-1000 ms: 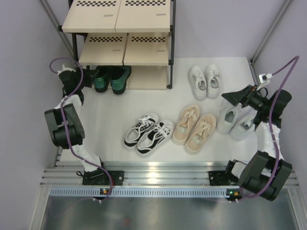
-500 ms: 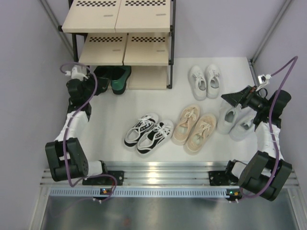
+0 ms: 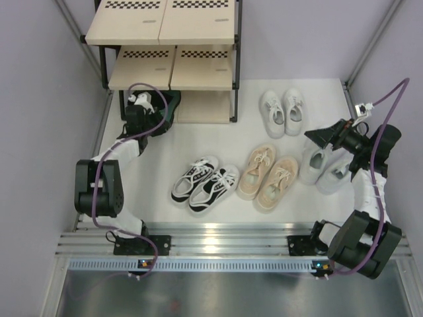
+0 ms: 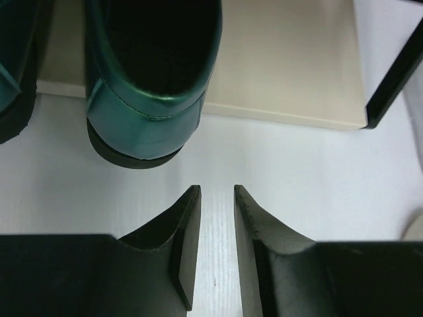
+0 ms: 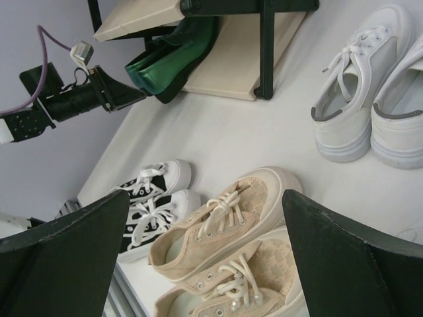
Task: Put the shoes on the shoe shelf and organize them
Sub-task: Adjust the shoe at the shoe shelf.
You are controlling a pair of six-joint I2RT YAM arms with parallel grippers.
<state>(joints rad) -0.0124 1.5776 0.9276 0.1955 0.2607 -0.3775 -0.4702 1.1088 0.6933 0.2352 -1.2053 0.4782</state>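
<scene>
The shoe shelf (image 3: 168, 30) stands at the back left. Both dark green shoes (image 3: 170, 104) sit on its lowest board, heels sticking out. My left gripper (image 3: 159, 111) hovers just behind the right green shoe's heel (image 4: 149, 112); its jaws (image 4: 217, 188) are open by a narrow gap with only white floor between them. My right gripper (image 3: 314, 137) is wide open above the larger pale grey sneakers (image 3: 324, 165), holding nothing. Black-and-white sneakers (image 3: 205, 183), beige sneakers (image 3: 268, 175) and small white sneakers (image 3: 282, 111) lie on the floor.
The lowest board (image 4: 284, 66) is bare to the right of the green shoes, ending at a black shelf leg (image 4: 393, 72). In the right wrist view the beige sneakers (image 5: 225, 224) lie between my right fingers, and the left gripper (image 5: 135, 92) shows near the green shoes (image 5: 175, 56).
My left arm has swung right, from the shelf's left side to just behind the right green shoe, and its jaws have narrowed slightly. The right arm has not moved.
</scene>
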